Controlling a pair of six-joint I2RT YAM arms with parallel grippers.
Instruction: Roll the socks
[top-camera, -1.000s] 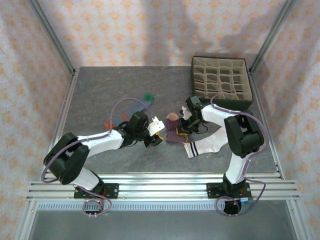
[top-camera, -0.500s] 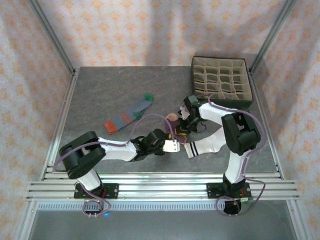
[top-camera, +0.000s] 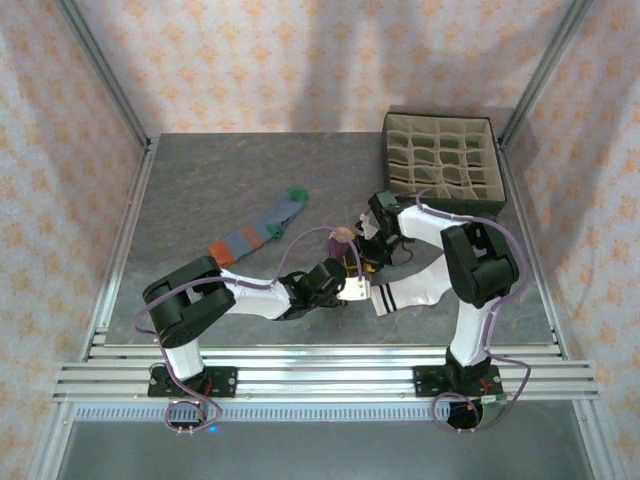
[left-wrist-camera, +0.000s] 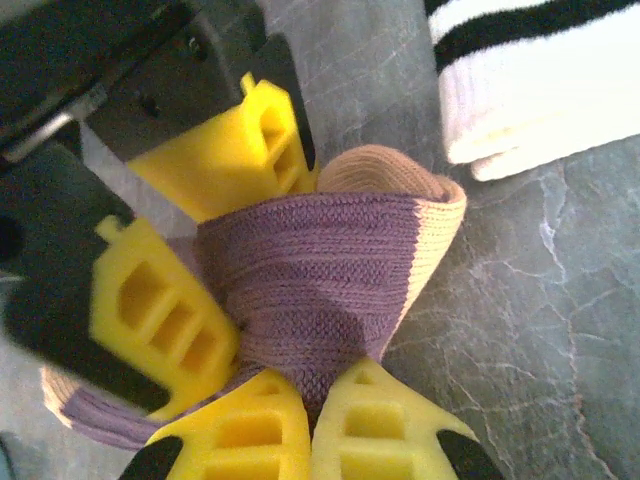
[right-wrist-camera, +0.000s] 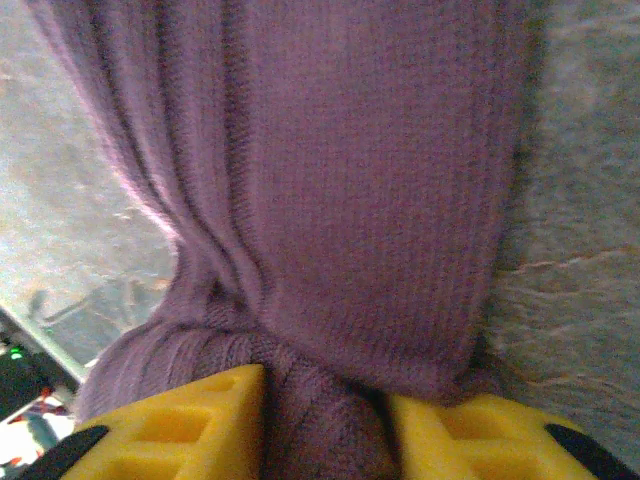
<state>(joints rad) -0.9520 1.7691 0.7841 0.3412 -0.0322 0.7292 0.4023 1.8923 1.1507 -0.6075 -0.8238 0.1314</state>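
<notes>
The left fingers (left-wrist-camera: 250, 425) are clenched on a bunched fold of the purple sock (left-wrist-camera: 320, 270), pinching it from the near side. The right fingers (right-wrist-camera: 170, 435) stand either side of the same sock with fabric packed between them; whether they press it or only flank it I cannot tell. Two holds on one sock, from opposite sides, look meant to keep a part-made roll from springing open while the grip is shared or passed across. The sock is a little right of centre on the bench (top-camera: 200, 190), peach toe showing, just left of the white sock (top-camera: 412, 290). The grey-blue sock (top-camera: 255, 235) lies flat, well off to the left. Count: three socks, one box (top-camera: 440, 165) at the far right, two arms
</notes>
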